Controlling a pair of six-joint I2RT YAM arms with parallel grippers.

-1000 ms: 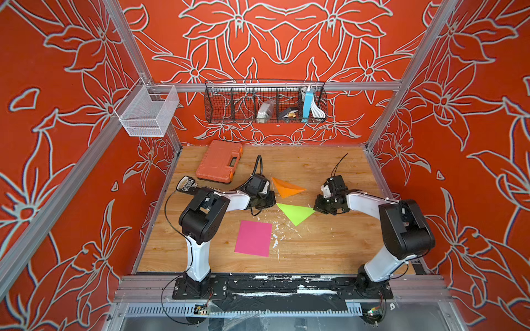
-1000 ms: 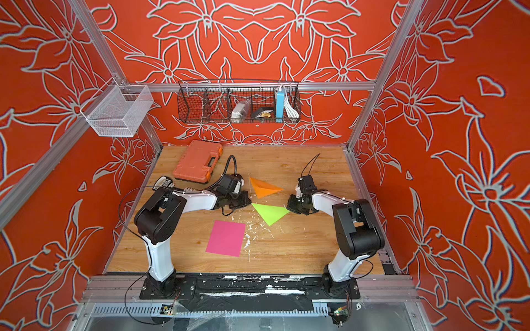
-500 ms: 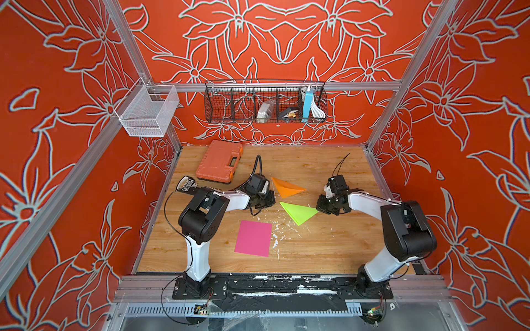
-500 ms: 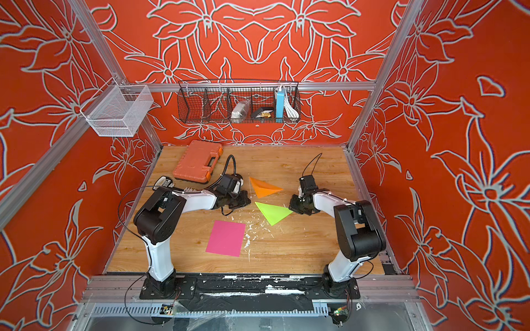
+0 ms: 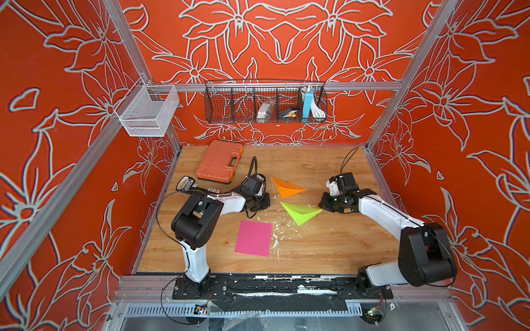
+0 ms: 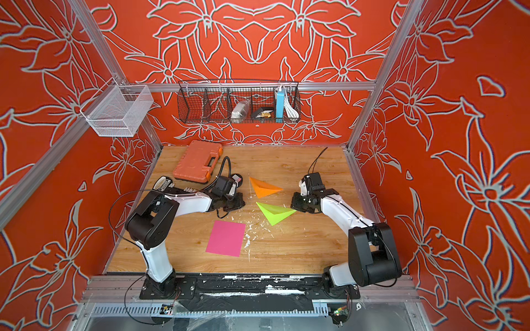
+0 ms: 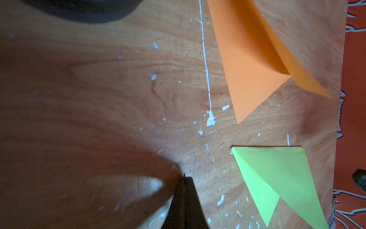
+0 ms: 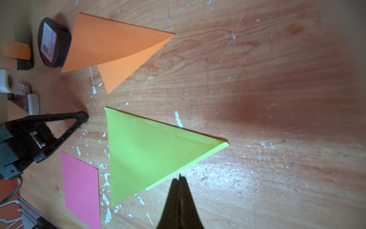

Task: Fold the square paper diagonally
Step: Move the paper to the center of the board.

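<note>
1. The right gripper (image 8: pixel 179 178) has its jaws pressed together with nothing between them. Its tips sit well above the wood, just beside the long edge of the lime-green paper folded into a triangle (image 8: pixel 150 150). I cannot tell whether they touch it.
2. The left gripper (image 7: pixel 184 179) is likewise closed and empty-handed, its tips over bare wood and apart from the green triangle's nearest corner.
3. Between the two arms, the green triangle (image 5: pixel 301 212) lies on the wooden tabletop (image 5: pixel 329 246). Its layers stand apart, with the upper flap lifted off the lower one.
4. Just beyond it lies an orange paper folded into a triangle (image 5: pixel 286 187). Its upper flap curls up off the lower layer.
5. Nearer the robot's base, a flat pink square sheet of paper (image 5: pixel 253 238) lies unfolded, and neither arm touches it.
6. White flecks (image 5: pixel 276 236) are scattered over the wood around the papers, and an orange plastic tool case (image 5: pixel 219 162) lies at the back.
7. By my reckoning, the green fold still needs pressing down and the orange one is done loosely. If every sheet counts, the pink square is left as well.
</note>
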